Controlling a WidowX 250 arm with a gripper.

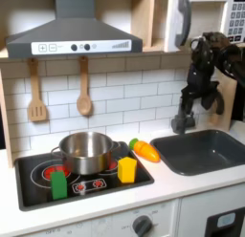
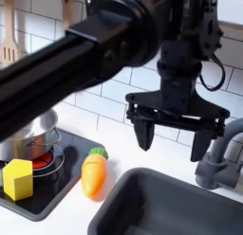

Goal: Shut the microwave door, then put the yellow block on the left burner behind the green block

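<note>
steel pot (image 1: 84, 151) on stove, carrot (image 2: 92, 172) beside sink (image 1: 204, 150), two hanging utensils

We see the white microwave door (image 1: 182, 21) slightly open, just above the gripper (image 1: 184, 115). The yellow block (image 1: 126, 169) and green block (image 1: 59, 183) stand upright, lower and toward the first exterior view's left of it.

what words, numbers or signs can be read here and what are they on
Little can be read.
Microwave keypad, at the first exterior view's top right: rows of small buttons, too blurred to read.
Range hood control strip: dark knobs and two square buttons marked + and −.
Stove front edge: small red marks between the burners, too small to read.
Oven knob: a faint "OFF" beside it.
</note>
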